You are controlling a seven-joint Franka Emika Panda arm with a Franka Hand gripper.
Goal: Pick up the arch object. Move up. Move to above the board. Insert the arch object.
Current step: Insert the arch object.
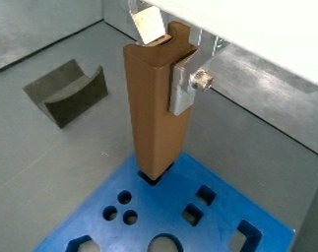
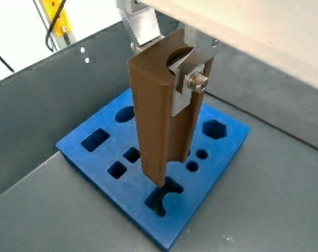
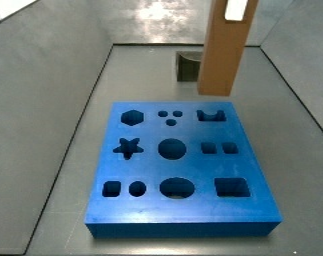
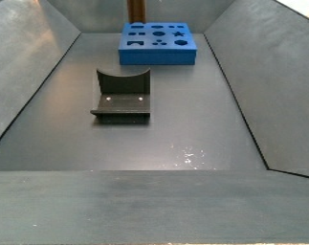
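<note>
Hand (image 2: pixel 190 67) clamped on the top of the arch object (image 2: pixel 159 118), silver fingers (image 1: pixel 190 81) pressing its upper sides; seen in both wrist views. Arch object hangs upright, long axis vertical, straight below the hand. Its lower end sits over the board (image 2: pixel 102 148), close above a notched cut-out near the board's edge. Whether the tip has entered the cut-out: cannot tell. In a side view the block (image 3: pixel 223 50) stands over the board's far corner. Judgement: insert step, needs a straight descent with the foot matched to the notch. Dark scooped block (image 4: pixel 121 96) lies well apart on the floor.
</note>
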